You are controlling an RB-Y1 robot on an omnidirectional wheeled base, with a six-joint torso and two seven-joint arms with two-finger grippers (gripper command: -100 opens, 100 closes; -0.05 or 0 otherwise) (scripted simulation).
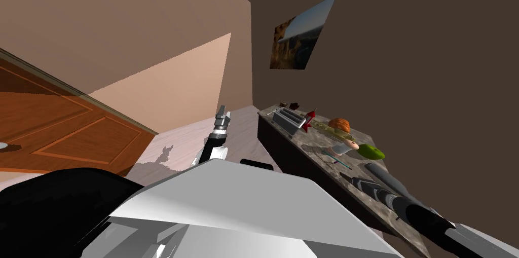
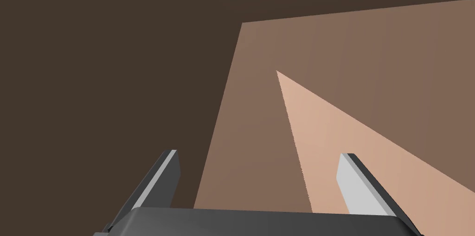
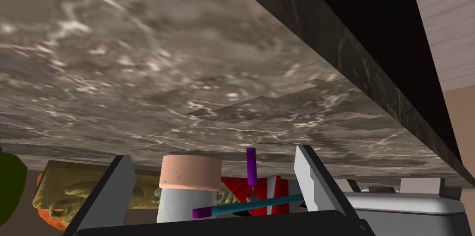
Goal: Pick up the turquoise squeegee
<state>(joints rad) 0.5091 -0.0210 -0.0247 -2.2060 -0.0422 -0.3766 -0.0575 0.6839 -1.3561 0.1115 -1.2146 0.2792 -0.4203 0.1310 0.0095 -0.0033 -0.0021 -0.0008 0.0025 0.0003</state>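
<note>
Squeegee, turquoise with purple ends, lies on the table beside a pink-topped jar, just ahead of my open right jaws. Nothing is gripped: I judge the approach nearly done, with closing and lifting left. My left jaws hang open, away from the table.

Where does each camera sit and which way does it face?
Head view: on the head, looking across the room, with the marble counter on the right; left gripper shows.
Left wrist view: on the left hand, aimed off the counter; gripper open.
Right wrist view: on the right hand, low over the counter, facing the squeegee; right gripper open.
Head and right wrist share counter and squeegee.
</note>
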